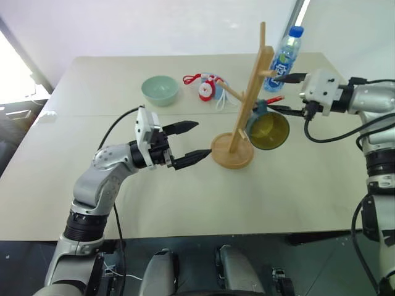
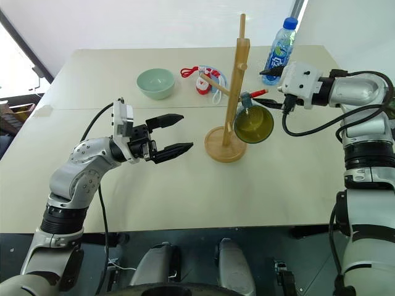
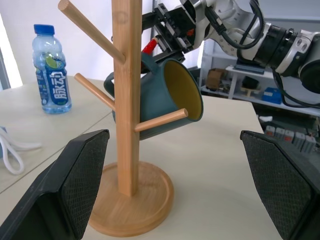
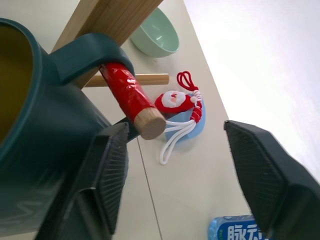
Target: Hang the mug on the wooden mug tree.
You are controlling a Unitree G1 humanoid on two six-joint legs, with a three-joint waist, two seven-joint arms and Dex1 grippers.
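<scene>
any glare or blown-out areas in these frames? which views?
Left eye view: bright window washes out the left edge beside the beige table. Right wrist view: the white wall is overexposed, while the blue-grey mug with its handle on the red-wrapped wooden peg stays readable. Left wrist view: evenly lit, the light-wood mug tree clear.

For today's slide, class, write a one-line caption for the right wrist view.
Mug hangs by its handle on the mug tree's red-taped peg, open right gripper beside it.

We see mug (image 1: 267, 128) hanging on mug tree (image 1: 241, 117) peg; bowl (image 1: 160, 89) behind-left, bottle (image 1: 284, 58) behind-right.
</scene>
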